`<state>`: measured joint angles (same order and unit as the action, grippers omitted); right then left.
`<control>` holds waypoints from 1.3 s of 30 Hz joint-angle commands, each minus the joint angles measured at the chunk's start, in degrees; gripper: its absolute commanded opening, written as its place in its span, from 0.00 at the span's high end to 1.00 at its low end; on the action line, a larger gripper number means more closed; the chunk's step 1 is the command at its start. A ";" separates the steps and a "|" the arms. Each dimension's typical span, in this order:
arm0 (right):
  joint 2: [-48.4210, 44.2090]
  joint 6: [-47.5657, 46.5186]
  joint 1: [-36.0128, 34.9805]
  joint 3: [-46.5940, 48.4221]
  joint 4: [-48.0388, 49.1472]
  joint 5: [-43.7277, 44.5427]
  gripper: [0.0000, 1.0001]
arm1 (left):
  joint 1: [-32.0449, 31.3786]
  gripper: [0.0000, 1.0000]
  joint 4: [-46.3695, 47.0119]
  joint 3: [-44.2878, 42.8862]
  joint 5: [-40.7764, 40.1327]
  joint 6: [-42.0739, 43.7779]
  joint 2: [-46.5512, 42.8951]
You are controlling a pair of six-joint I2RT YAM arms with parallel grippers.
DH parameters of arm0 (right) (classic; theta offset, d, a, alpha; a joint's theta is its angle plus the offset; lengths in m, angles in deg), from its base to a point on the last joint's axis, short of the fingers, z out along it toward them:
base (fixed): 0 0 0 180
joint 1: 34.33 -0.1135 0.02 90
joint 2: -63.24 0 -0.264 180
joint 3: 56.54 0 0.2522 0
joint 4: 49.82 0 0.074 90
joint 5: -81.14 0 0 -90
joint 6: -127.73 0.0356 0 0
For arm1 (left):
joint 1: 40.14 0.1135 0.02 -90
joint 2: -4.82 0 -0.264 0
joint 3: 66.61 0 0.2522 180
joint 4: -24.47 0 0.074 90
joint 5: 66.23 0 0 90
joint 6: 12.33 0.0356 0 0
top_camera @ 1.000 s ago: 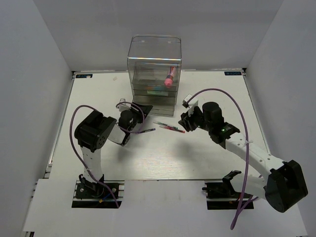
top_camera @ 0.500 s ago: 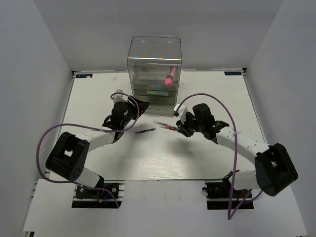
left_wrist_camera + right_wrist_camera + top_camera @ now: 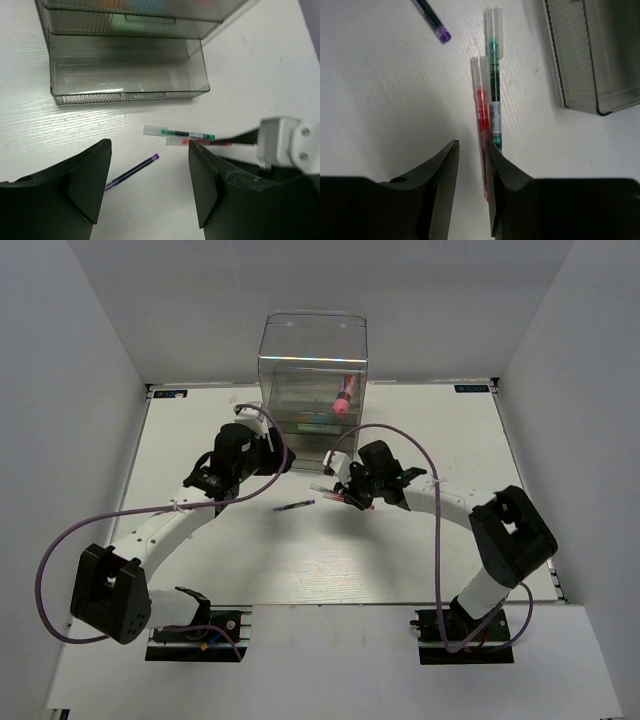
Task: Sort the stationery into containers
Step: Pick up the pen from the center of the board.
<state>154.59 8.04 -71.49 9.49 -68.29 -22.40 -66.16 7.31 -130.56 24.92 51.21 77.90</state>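
The clear organizer (image 3: 313,360) stands at the back with its bottom drawer (image 3: 127,70) pulled out and empty. A pink marker (image 3: 344,392) leans inside the top bin. On the table in front lie a green pen (image 3: 180,133), a red pen (image 3: 480,100) side by side with it, and a purple pen (image 3: 132,171) apart to the left. My left gripper (image 3: 150,147) hangs open high behind the purple pen, just before the drawer. My right gripper (image 3: 471,145) is low over the red pen, its jaws narrowly open with only table between them, and the pen runs along under the right finger (image 3: 492,165).
The organizer's upper drawers (image 3: 315,425) are closed and hold coloured items. Purple cables (image 3: 150,510) loop from both arms over the table. White walls close in the left, right and back sides.
The left arm rose and the right arm came down. The left gripper shifted a little left behind the purple pen and opened wider. The right gripper moved left onto the red and green pens and narrowed its jaws.
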 commanded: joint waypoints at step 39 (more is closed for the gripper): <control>22.99 -1.33 -2.29 18.66 -4.68 1.94 0.65 | 0.80 0.25 -8.38 -4.74 11.07 11.96 -2.50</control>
<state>175.12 7.95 -73.22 26.98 -68.68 -19.80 -65.75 -1.30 -134.91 35.39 62.45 76.68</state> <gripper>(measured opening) 0.370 0.753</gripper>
